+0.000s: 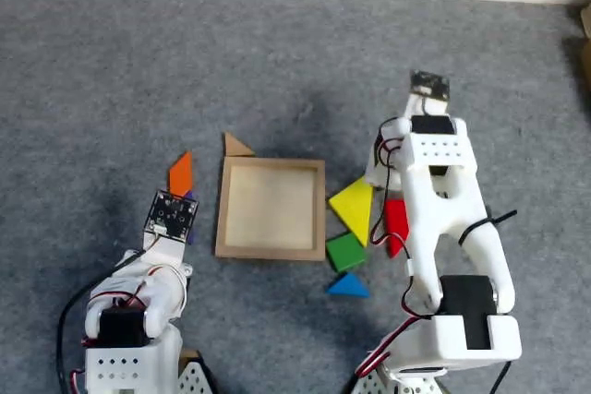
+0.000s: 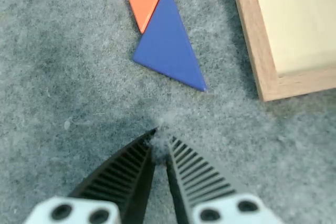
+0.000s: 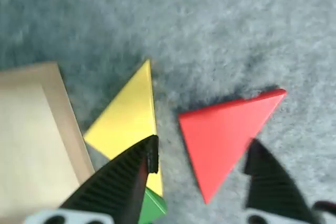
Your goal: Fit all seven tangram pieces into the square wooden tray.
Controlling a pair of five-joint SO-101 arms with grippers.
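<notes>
Seven pieces lie on the grey carpet and none is in the tray yet, so the task is judged to be at its start.

At the tray's 8 o'clock, the left gripper [image 2: 160, 140] is clenched on nothing, with its tips low over bare carpet. The orange parallelogram [image 1: 181, 173] lies at the tray's 10 o'clock. It touches the dark blue triangle [image 2: 170, 45], which sits just beside the tray's 9 o'clock side. A tan triangle [image 1: 237, 145] touches the corner at 11 o'clock. The square wooden tray [image 1: 270, 164] is at the centre.

The yellow triangle [image 1: 354, 206] lies against the rim at 3 o'clock, the green square [image 1: 344, 251] at 4 o'clock and the small blue triangle [image 1: 349, 285] at 5 o'clock. The red triangle [image 3: 226, 129] lies farther out at 3 o'clock, apart from the yellow one.

The right gripper [image 3: 203, 156] is part open and empty, and it straddles the red triangle. The step in hand is therefore judged to be picking that piece up.

One of the fingers [image 3: 126, 177] hangs over the yellow triangle's edge. To do the step well, the gripper should shift away from the tray before it descends, so that the finger drops into the gap between the two pieces. The piece is thin and its sides taper, so the gripper should close low and slowly, with one pad flat on a straight edge. Otherwise the wedge may slip out.
</notes>
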